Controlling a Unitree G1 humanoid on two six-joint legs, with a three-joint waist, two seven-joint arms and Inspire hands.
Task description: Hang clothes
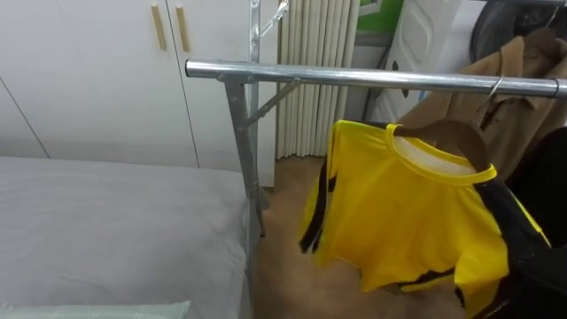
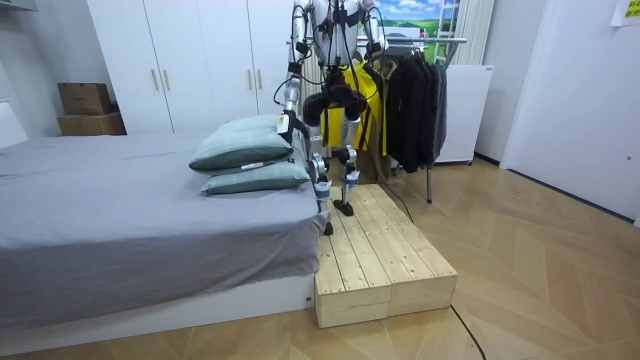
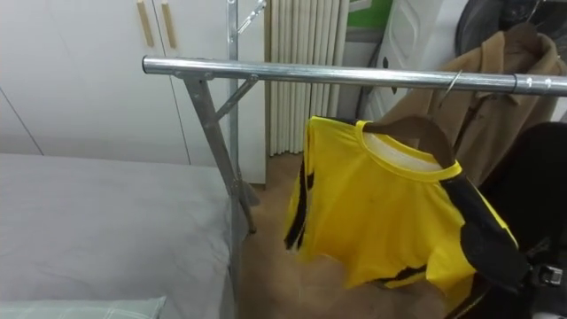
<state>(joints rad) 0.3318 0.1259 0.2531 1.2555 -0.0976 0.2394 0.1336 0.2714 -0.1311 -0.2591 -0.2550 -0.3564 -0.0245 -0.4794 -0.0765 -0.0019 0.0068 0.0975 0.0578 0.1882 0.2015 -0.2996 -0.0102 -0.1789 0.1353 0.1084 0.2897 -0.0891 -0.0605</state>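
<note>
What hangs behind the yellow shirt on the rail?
A tan coat hangs behind the yellow shirt on a second rail; the shirt covers its lower part.

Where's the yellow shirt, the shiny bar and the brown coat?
yellow shirt [image 1: 399, 213]: left eye view, middle of its body.
shiny bar [image 1: 354, 78]: left eye view, midway along the tube.
brown coat [image 1: 514, 106]: left eye view, cloth below its collar.

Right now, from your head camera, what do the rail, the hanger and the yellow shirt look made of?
Rail: metal, silvery with bright glints.
Hanger: probably wood, brown, smooth and matte.
Yellow shirt: thin fabric, soft folds, slight sheen, perhaps synthetic.
</note>
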